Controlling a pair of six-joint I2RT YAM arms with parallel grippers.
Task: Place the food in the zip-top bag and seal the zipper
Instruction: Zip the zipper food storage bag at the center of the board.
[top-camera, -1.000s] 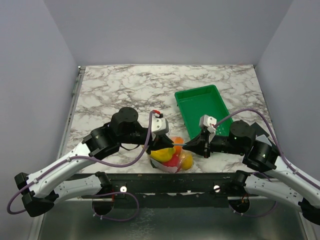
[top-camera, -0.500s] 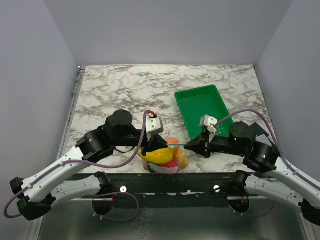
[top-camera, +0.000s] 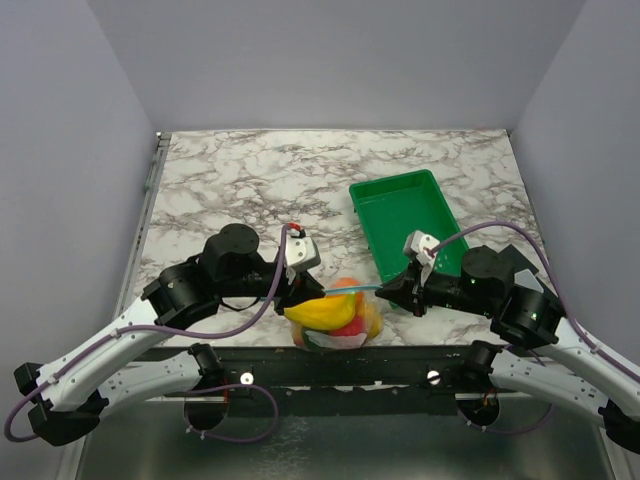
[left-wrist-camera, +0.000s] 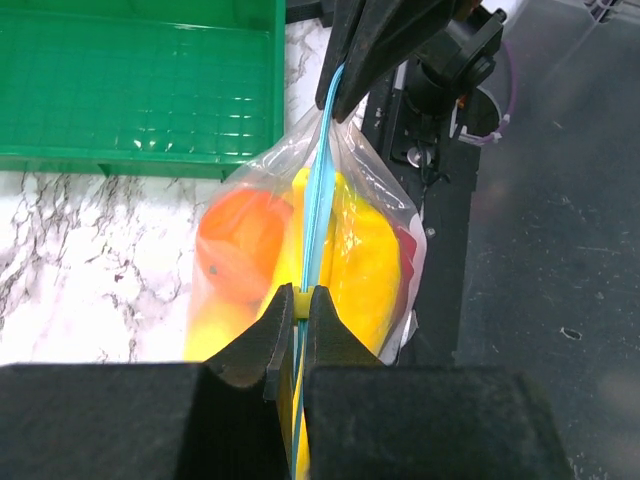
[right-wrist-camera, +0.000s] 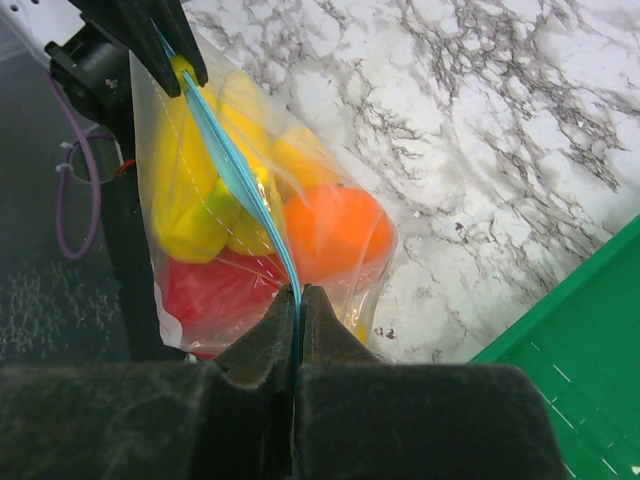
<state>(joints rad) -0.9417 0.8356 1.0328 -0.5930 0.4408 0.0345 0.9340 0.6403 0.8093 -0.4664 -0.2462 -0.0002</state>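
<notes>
Left gripper (top-camera: 298, 296) is clenched on the left end of the zipper (top-camera: 355, 289), its jaws pressed together with the light blue strip and a small yellow slider pinched between them in the left wrist view. Right gripper (top-camera: 386, 291) is clamped just as tightly on the opposite, right end of the same strip. The zipper runs taut and straight between the two sets of fingertips, its two sides pressed together along the length that shows.

Below the strip hangs the zip-top bag (top-camera: 335, 318), clear and bulging, at the near edge of the table between the two arms. Whether its bottom rests on the surface cannot be told. The food is inside it: a yellow banana bunch (top-camera: 320, 311) lies toward the near side, an orange fruit (right-wrist-camera: 335, 232) presses against the far wall of the bag, and a red fruit (right-wrist-camera: 208, 290) sits low on the near side.

Just beyond the right gripper, to the far right, stands the green tray (top-camera: 390, 179), apart from the bag. All of it is on the marble table (top-camera: 250, 180).
</notes>
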